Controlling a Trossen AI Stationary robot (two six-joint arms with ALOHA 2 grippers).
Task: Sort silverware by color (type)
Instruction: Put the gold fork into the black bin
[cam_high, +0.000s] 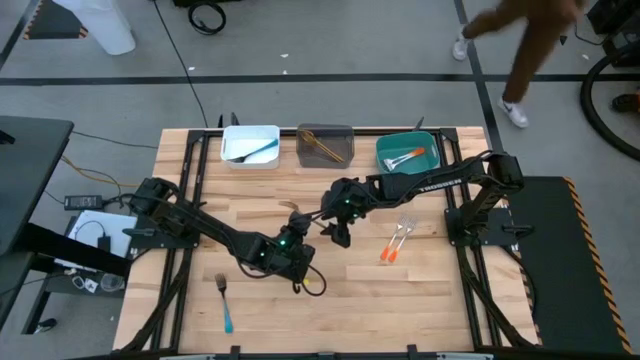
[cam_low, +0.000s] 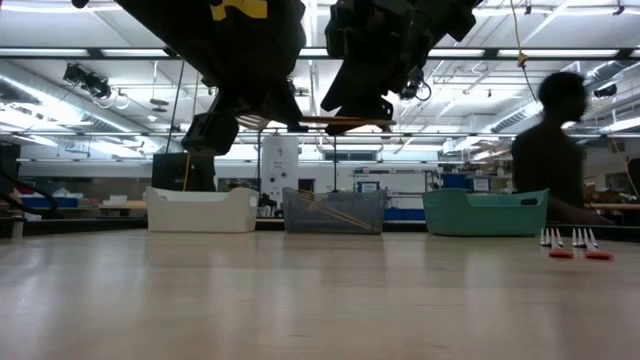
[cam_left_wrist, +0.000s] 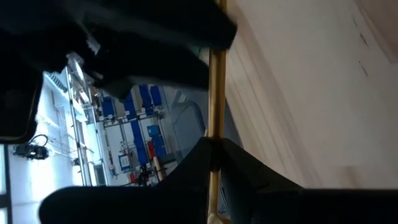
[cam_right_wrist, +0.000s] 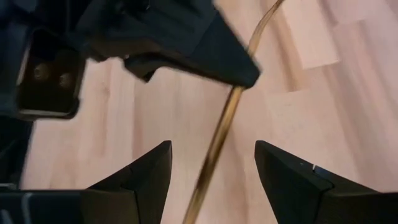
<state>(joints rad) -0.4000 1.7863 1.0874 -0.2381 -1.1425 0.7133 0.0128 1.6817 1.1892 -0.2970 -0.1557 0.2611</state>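
A gold utensil (cam_low: 335, 124) is held level high above the table between both grippers. My left gripper (cam_left_wrist: 212, 152) is shut on it. My right gripper (cam_right_wrist: 212, 155) is open, with one finger on each side of the gold shaft (cam_right_wrist: 222, 127), touching nothing. In the high view the two grippers meet near the table's middle (cam_high: 318, 220). A blue-handled fork (cam_high: 224, 300) lies flat near the near edge. Two orange-handled forks (cam_high: 397, 240) lie flat to the right. My left gripper pinches the gold utensil's thin shaft (cam_left_wrist: 215, 134) between its two fingers. The shaft runs on past the fingertips toward my right gripper. The utensil is lifted clear of the table and sits about level in the low view.
Three bins stand along the far edge: a white bin (cam_high: 250, 130) with a blue-handled piece, a grey bin (cam_high: 303, 145) with gold pieces, and a teal bin (cam_high: 384, 150) with orange-handled pieces. A person (cam_low: 550, 140) moves beyond the far right corner.
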